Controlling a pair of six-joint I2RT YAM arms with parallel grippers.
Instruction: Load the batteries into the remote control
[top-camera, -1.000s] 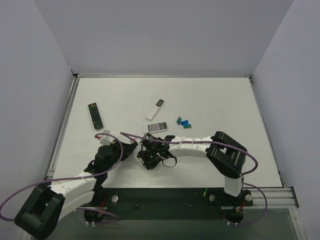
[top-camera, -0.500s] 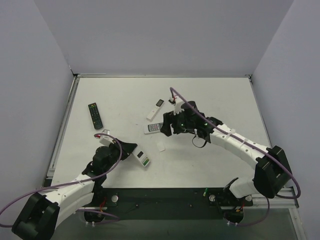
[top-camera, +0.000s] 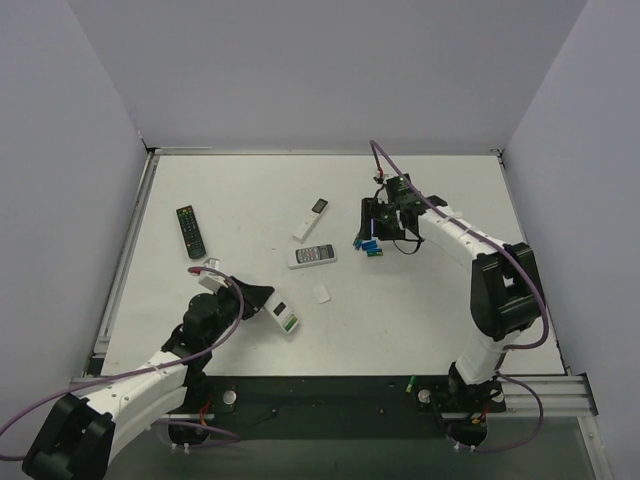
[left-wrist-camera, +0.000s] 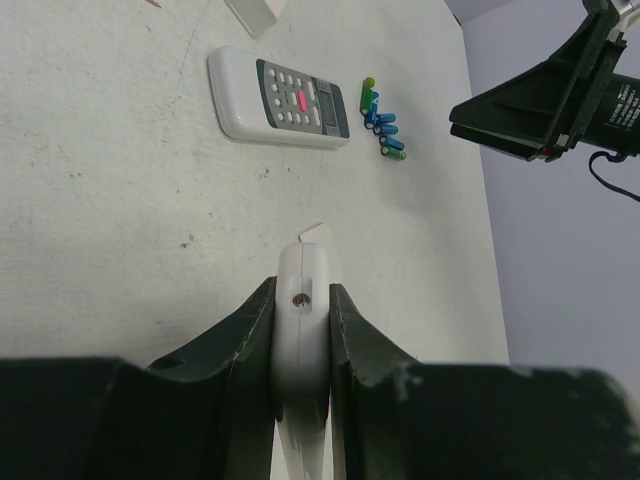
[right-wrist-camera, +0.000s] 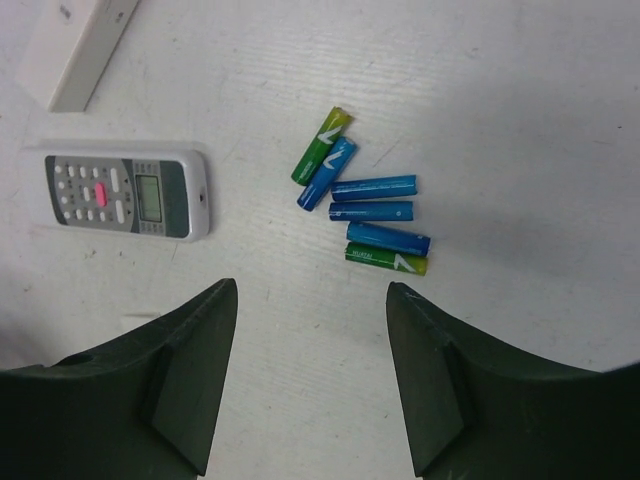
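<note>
Right gripper (right-wrist-camera: 308, 292) is spread wide right above the batteries (right-wrist-camera: 368, 205). I count six, four blue and two green, at 3 o'clock from the grey-screen remote (top-camera: 312, 255). That arm's elbow is bent, with the forearm pointing to 10 o'clock. Left gripper (left-wrist-camera: 302, 292) is pinching the remote control (left-wrist-camera: 302, 345) at 7 o'clock from that same remote, arm low and reaching toward 2 o'clock.

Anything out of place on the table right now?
One thing: a small white flat piece lies loose on the table, between the remote control clamped in the left end effector and the grey-screen remote. Possibly its battery cover; I cannot confirm. The batteries lie jumbled at mixed angles.
</note>
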